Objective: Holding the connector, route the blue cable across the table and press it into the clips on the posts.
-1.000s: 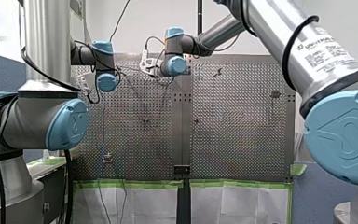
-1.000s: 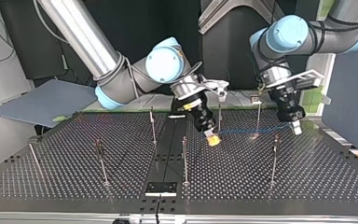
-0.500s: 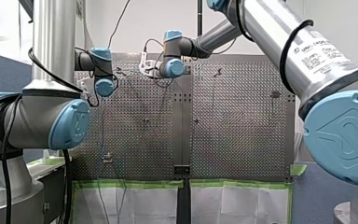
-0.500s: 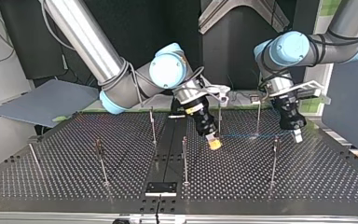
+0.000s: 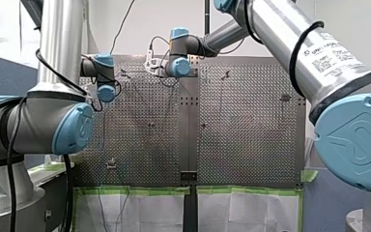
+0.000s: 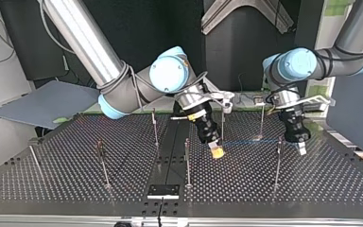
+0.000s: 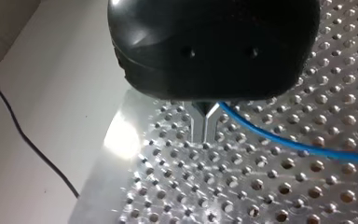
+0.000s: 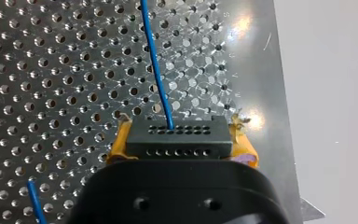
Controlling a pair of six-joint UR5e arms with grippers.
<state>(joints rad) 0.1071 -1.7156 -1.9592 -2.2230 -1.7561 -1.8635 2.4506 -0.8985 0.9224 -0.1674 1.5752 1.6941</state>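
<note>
My right gripper [image 8: 179, 135] is shut on the black connector [image 8: 177, 137], which sits between its yellow pads [image 8: 117, 144]. The blue cable [image 8: 156, 70] leaves the connector's top and runs ahead over the perforated plate. In the top view this gripper [image 6: 216, 151] hangs low near the middle, and the cable [image 6: 246, 141] stretches rightward from it to my left gripper [image 6: 301, 147]. In the left wrist view the metal fingers [image 7: 204, 123] are pressed together just above the plate. The blue cable [image 7: 284, 142] comes out from their base and trails off to the side.
Thin posts with clips stand on the perforated table [image 6: 75, 184]. One post [image 6: 222, 124] is right behind my right gripper, and two posts [image 6: 262, 120] [image 6: 278, 163] are near my left gripper. More posts [image 6: 155, 126] [image 6: 187, 161] [image 6: 102, 163] stand left of them. A black plate [image 6: 163, 190] lies at the near edge.
In the top view both grippers have come down and nearer the table's near edge. The stretched blue cable moved with them. Both grips are unchanged.
</note>
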